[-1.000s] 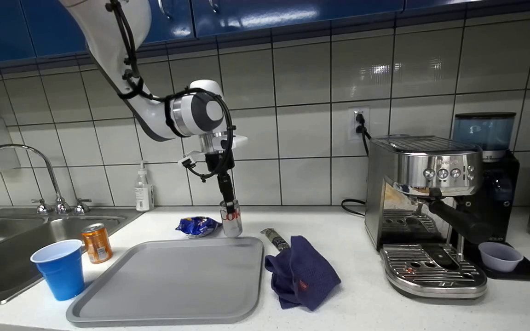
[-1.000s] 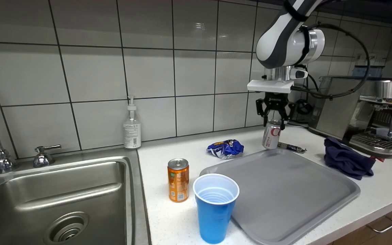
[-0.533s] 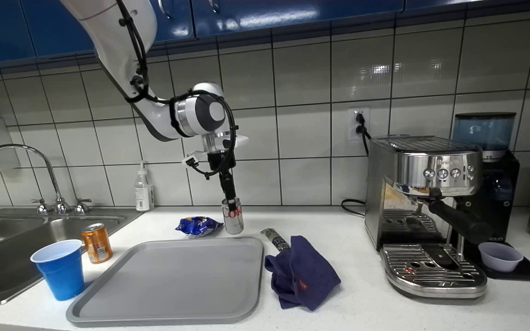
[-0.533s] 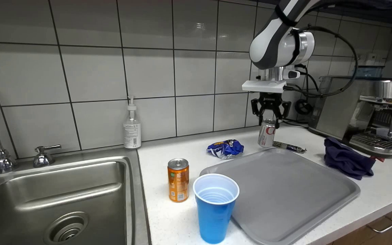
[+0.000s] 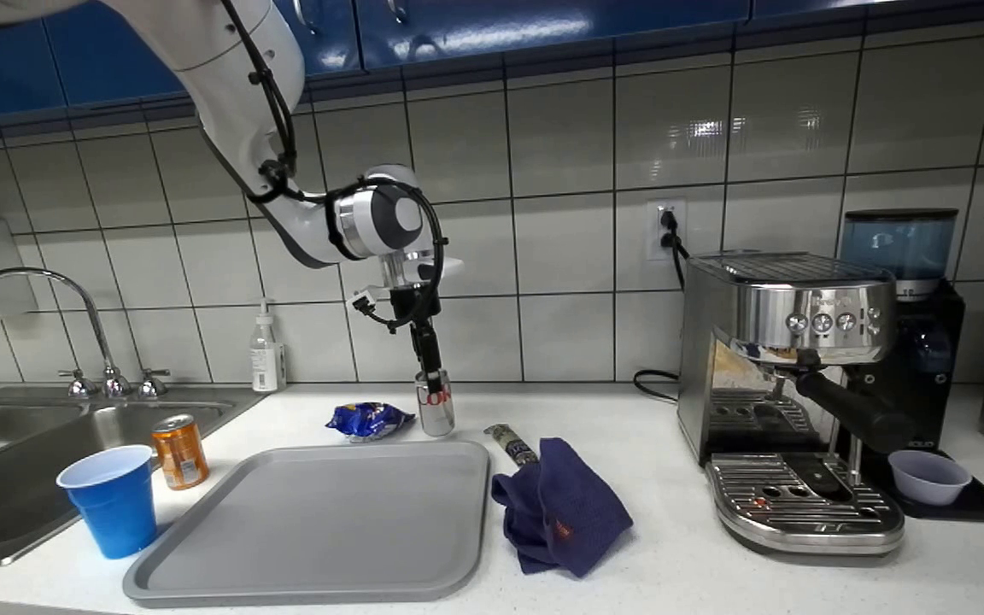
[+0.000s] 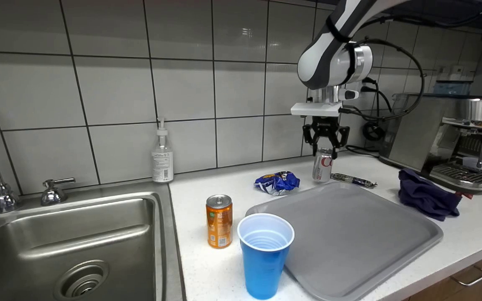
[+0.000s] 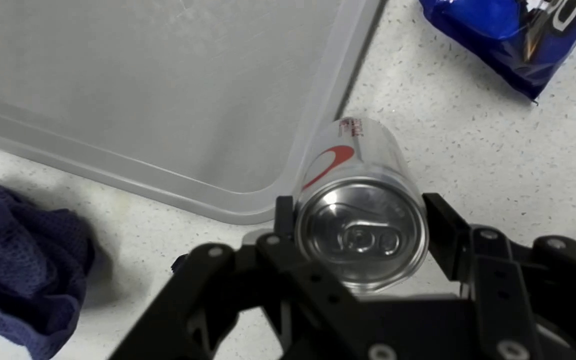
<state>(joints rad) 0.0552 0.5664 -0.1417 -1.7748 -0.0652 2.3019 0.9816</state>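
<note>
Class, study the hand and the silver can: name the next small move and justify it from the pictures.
I'd suggest the hand lift slightly straight up: the silver can is clamped between its fingers, and the can's base looks close beside the gray tray, whose raised rim could catch it if slid sideways. Whether the base touches the counter is unclear.

can (image 7: 363, 200): silver, red lettering | tool (image 6: 325, 153): black | tray (image 5: 313, 521): grey | packet (image 6: 278, 182): blue | cloth (image 5: 562, 504): navy

The claw (image 7: 358, 218) grips a silver can (image 7: 362, 212) — gray tray (image 7: 178, 100) beside it, blue packet (image 7: 513, 40) and purple cloth (image 7: 23, 265) apart.
</note>
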